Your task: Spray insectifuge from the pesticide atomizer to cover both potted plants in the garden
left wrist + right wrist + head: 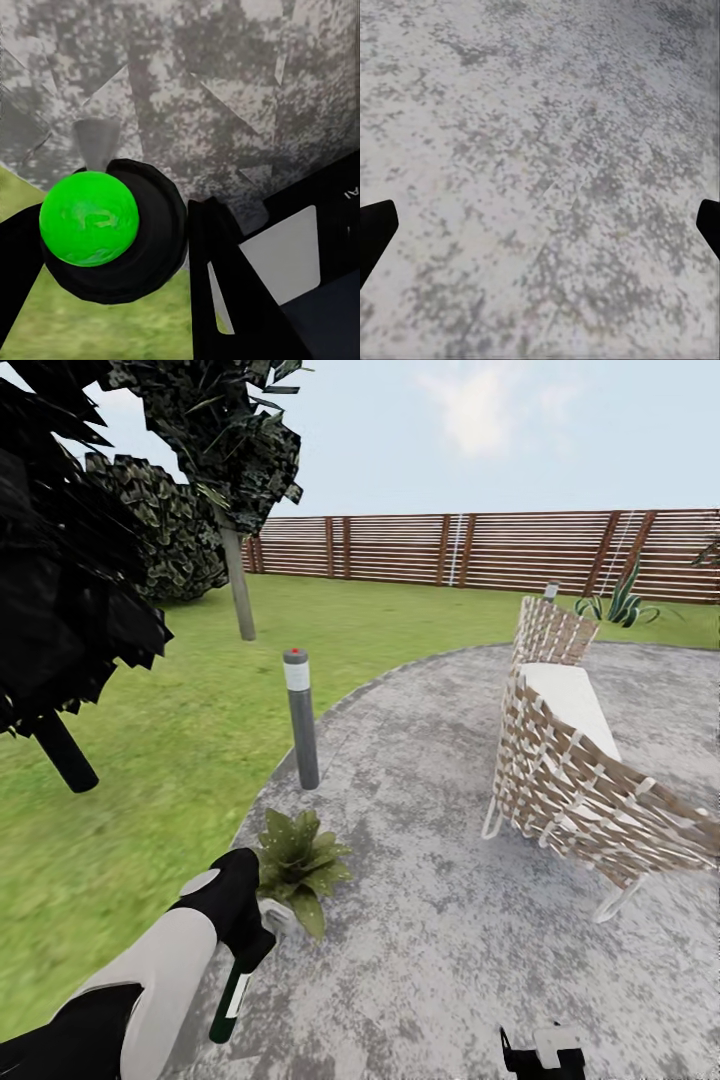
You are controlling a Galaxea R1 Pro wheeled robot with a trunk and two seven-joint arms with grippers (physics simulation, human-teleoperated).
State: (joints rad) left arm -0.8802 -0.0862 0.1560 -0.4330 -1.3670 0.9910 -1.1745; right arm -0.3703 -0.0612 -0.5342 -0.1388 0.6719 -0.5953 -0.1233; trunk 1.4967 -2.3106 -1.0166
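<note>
left end effector (243, 940) is clamped on the pesticide atomizer (232, 992), bottle hanging down just beside a potted plant (298, 865) on the patio (430, 840). spraying seems underway; next likely needs aiming the nozzle over those leaves. right wrist view shows wide-apart fingertips (375, 229), holding nothing.
</note>
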